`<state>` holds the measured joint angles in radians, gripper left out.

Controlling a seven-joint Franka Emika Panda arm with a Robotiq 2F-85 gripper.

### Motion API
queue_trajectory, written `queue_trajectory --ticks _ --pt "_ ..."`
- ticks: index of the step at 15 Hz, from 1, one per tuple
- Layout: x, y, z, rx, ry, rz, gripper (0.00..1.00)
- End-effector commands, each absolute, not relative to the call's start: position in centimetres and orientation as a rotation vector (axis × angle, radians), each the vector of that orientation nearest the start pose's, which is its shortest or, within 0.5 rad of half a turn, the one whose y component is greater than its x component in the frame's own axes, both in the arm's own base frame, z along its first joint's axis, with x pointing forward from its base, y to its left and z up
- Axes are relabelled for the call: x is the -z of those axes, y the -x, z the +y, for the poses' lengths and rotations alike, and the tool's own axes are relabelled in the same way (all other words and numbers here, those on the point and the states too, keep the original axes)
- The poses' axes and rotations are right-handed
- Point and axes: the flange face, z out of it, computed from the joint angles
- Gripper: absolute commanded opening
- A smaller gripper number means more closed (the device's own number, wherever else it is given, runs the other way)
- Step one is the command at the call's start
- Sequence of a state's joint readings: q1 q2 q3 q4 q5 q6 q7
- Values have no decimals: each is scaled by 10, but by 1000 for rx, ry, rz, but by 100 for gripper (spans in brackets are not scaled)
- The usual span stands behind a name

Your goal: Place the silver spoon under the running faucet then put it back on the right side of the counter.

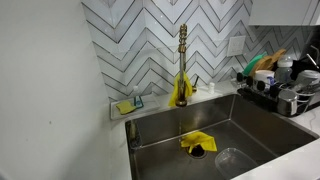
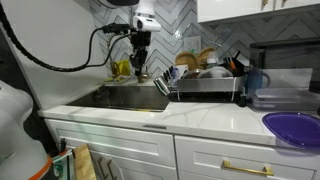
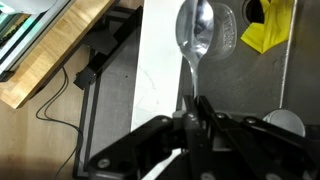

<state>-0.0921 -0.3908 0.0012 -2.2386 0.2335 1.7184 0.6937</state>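
Silver, stiff and probably light, the spoon (image 3: 194,40) is pinched by its thin handle in the closed gripper (image 3: 196,103), its glossy oval bowl over the edge of the steel sink (image 3: 240,90) beside the white counter (image 3: 160,60); that slick handle could pivot, so a firm mid-handle hold looks safest.

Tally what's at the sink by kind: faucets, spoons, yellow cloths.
Faucet: 1
Silver spoon: 1, gripped in the shut claw
Yellow cloths: 2, one draped at the faucet's base, one in the sink
Total: 4
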Motion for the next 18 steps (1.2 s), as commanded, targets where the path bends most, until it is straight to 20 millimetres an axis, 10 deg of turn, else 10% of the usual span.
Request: queue_trajectory --ticks 1,11,18 --pt "-518 -422 -16 -280 2698 1190 8" --pt "-517 -426 -10 -300 2703 1193 2" --pt "-545 -483 147 -382 2728 1045 2"
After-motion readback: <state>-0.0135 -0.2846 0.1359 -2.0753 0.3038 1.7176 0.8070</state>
